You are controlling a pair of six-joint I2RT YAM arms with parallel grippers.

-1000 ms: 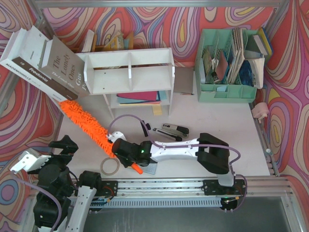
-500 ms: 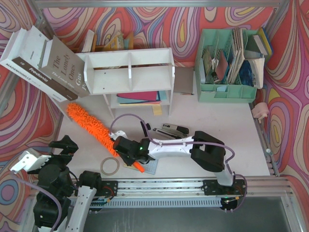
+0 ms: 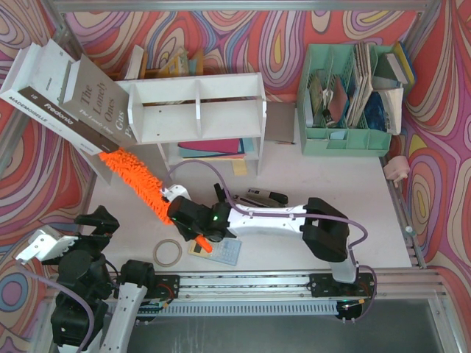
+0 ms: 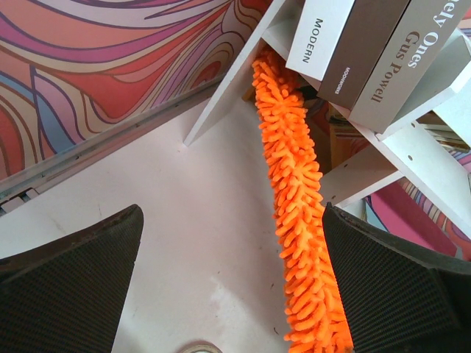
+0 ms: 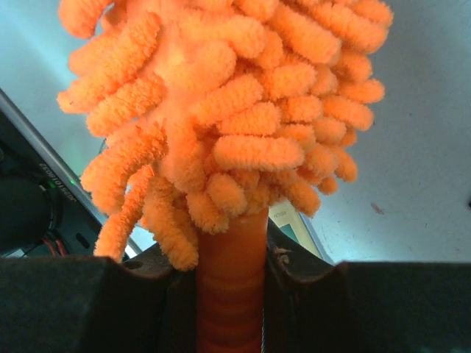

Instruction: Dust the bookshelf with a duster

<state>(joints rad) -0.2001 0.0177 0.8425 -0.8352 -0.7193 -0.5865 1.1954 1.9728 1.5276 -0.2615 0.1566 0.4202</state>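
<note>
The duster [image 3: 137, 181], a long fluffy bright-orange chenille head on a thin orange plastic handle, is held by the right gripper [image 3: 184, 219]. In the right wrist view, the black jaws of that gripper [image 5: 230, 273] are seen pressed against both sides of the handle, directly below the chenille head [image 5: 228, 110]. The short free end of the handle projects behind the gripper. From the gripper, the head extends forward and away to its far tip. That tip is lodged beneath the slanted grey and white hardback books [image 3: 73, 95], which stand on the left part of the white two-tier board bookshelf [image 3: 199, 110]. Whether the tip touches the shelf board itself cannot be determined.

The left gripper [image 3: 98, 222] is held well apart from the duster, with its jaws spread wide and nothing between them. In the left wrist view, the duster [image 4: 298, 220] is seen ahead of this gripper [image 4: 232, 285], nearer its right-hand finger, rising towards a white shelf board [image 4: 228, 81].

A ring of tape [image 3: 168, 252] lies just beside the right gripper.
</note>
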